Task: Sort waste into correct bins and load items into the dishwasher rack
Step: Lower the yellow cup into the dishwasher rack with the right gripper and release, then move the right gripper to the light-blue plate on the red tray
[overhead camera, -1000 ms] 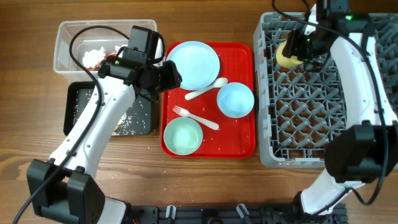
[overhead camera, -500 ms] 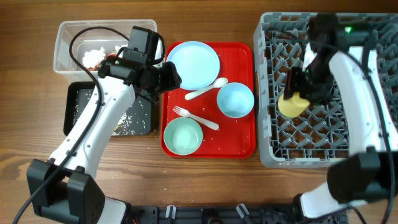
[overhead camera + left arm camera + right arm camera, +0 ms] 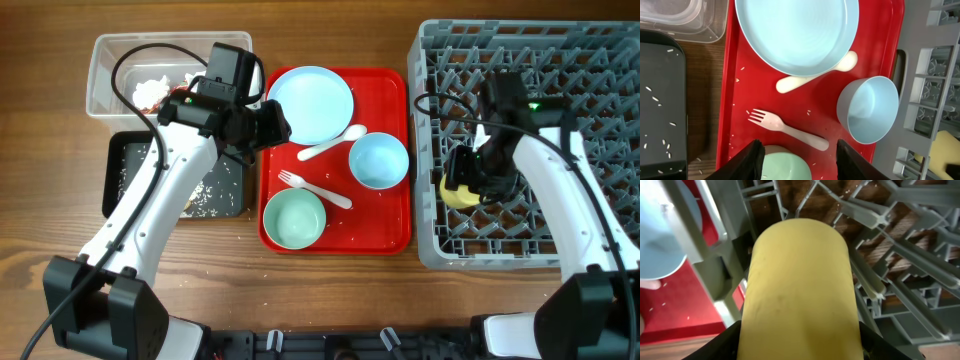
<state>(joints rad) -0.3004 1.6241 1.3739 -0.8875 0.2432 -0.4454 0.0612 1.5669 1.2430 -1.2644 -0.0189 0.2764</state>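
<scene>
My right gripper [image 3: 470, 183] is shut on the small yellow cup [image 3: 456, 190], low over the front left part of the grey dishwasher rack [image 3: 600, 60]; the cup fills the right wrist view [image 3: 800, 290]. My left gripper [image 3: 796, 160] is open and empty above the red tray [image 3: 385, 235], behind the mint-green bowl [image 3: 294, 219]. On the tray lie a pale blue plate [image 3: 311, 103], a pale blue bowl [image 3: 378, 160], a white fork [image 3: 314, 188] and a white spoon [image 3: 331, 143]. The clear bin [image 3: 105, 70] holds white napkins [image 3: 150, 90]. The black bin [image 3: 125, 185] holds rice bits.
The rack's upright pegs [image 3: 875, 285] stand close around the cup. The left arm [image 3: 160, 190] crosses over the black bin. Rice grains are scattered on the tray [image 3: 730, 125]. Bare wooden table [image 3: 50, 250] lies at the front left.
My right gripper has carried the yellow cup from the rack's back left corner towards the front, down to its front left part. The left arm has not moved.
</scene>
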